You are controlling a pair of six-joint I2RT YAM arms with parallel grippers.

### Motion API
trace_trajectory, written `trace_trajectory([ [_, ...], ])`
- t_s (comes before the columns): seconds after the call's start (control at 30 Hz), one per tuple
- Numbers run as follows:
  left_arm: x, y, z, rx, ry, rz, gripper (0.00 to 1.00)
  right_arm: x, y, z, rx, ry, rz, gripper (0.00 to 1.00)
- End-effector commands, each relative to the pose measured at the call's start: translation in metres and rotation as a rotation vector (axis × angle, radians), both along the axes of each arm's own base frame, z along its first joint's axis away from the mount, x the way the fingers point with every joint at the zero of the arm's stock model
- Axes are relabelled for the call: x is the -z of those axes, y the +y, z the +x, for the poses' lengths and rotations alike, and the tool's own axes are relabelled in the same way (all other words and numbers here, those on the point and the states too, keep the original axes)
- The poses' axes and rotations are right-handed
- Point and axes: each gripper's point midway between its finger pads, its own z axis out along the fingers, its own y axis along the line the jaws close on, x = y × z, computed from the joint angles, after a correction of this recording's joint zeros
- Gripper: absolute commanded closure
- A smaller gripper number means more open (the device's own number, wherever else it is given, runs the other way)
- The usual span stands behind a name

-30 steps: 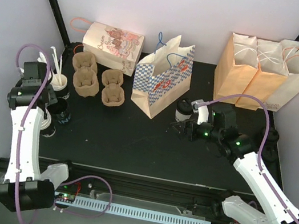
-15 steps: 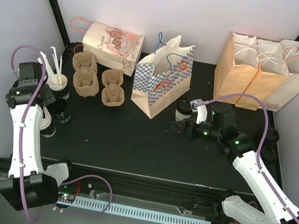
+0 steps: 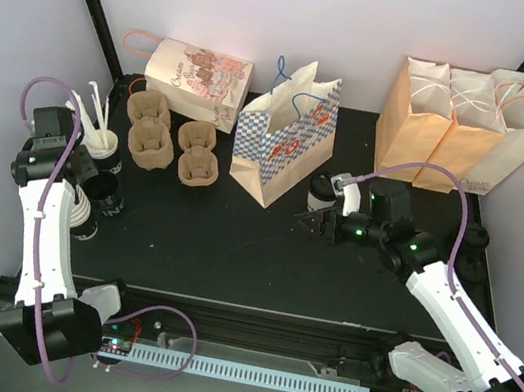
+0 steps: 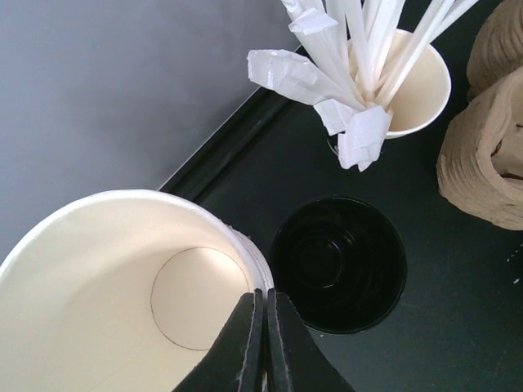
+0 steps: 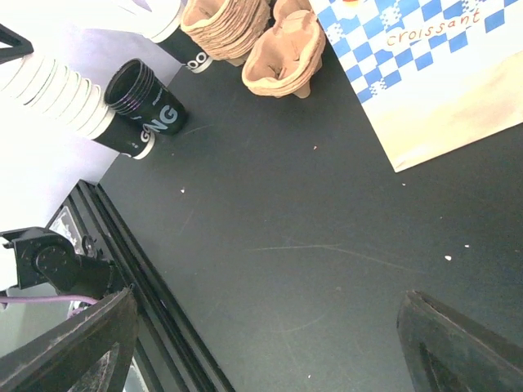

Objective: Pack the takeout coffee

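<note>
One takeout coffee cup (image 3: 321, 192), white with a black lid, stands on the black table just right of the checkered bag. My right gripper (image 3: 316, 224) hovers just in front of the cup, open wide and empty. Its wrist view shows only bare table between the fingertips (image 5: 73, 343); the cup is out of that view. My left gripper (image 3: 78, 192) is at the far left. Its fingers (image 4: 245, 343) are pressed together right at the rim of the top cup of the plain white stack (image 4: 122, 302). I cannot tell whether the rim is pinched.
A blue checkered bag (image 3: 285, 139) stands open at centre, a cream printed bag (image 3: 200, 71) to its left, three tan bags (image 3: 464, 115) back right. Brown pulp carriers (image 3: 165, 138), a cup of stirrers (image 3: 101, 139) and stacked black cups (image 3: 104, 197) crowd the left.
My left wrist has shifted slightly left over the cup stacks. My right gripper has edged a little left beside the lidded cup. Nothing was picked up or released.
</note>
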Motion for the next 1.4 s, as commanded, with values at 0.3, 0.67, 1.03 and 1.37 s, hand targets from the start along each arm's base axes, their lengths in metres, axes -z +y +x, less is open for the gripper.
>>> trace_trajectory([
  [0.3,-0.063,0.007,-0.020,-0.046,-0.111,0.119,0.98,-0.012,0.009,0.003,-0.024,-0.014,0.035,0.11],
  [0.67,-0.135,0.006,-0.053,-0.102,-0.216,0.228,0.98,-0.007,0.007,0.001,-0.022,0.000,0.020,0.11],
  [1.03,-0.188,-0.033,-0.055,0.065,-0.499,0.203,0.98,0.006,0.003,-0.001,-0.004,0.028,-0.021,0.12],
  [1.37,-0.202,-0.135,-0.014,0.614,-0.713,-0.090,0.98,-0.004,-0.017,0.004,0.121,-0.012,-0.051,0.12],
])
